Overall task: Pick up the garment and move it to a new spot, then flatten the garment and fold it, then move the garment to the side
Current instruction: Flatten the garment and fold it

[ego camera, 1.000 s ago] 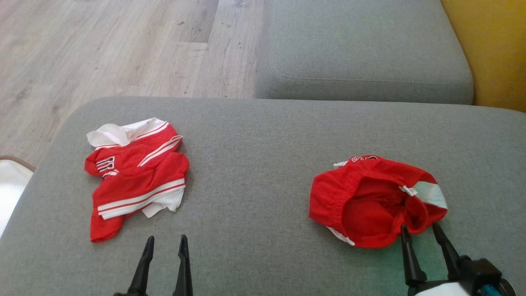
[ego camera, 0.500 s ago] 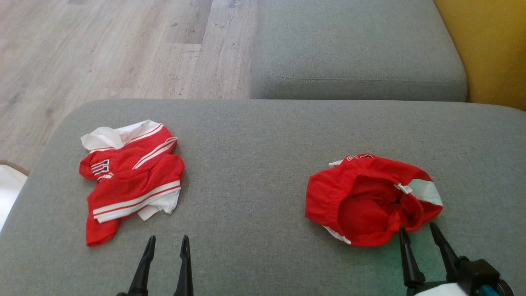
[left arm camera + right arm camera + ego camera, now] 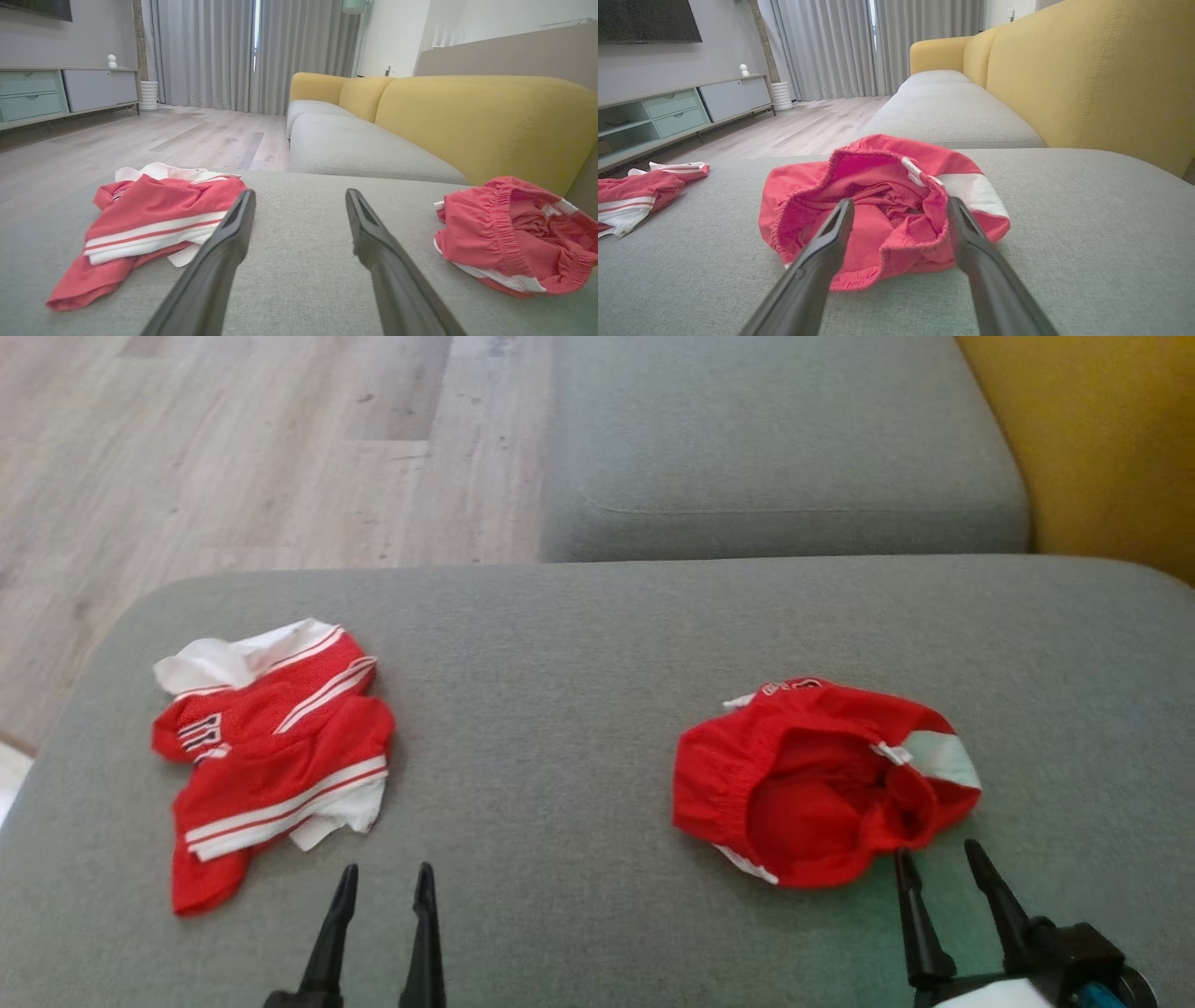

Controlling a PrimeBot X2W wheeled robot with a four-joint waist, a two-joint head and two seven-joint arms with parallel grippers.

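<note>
- The head camera is turning: its whole view is sitting shifted from a second ago, while both garments are lying unmoved on the grey upholstered sofa cushion [image 3: 560, 663].
- The right pincer [image 3: 934, 849], spread and empty, is hovering at the near edge of the crumpled red elastic-waisted shorts [image 3: 812, 784].
- The left pincer [image 3: 386, 870], likewise released, is waiting near the rumpled red-and-white striped jersey [image 3: 271, 756].
- The pickup is probably not yet starting.

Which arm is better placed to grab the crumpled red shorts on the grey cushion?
Right. The right gripper is open with its fingertips at the near edge of the red shorts. The left gripper, also open, sits over bare cushion nearer the striped jersey.
</note>
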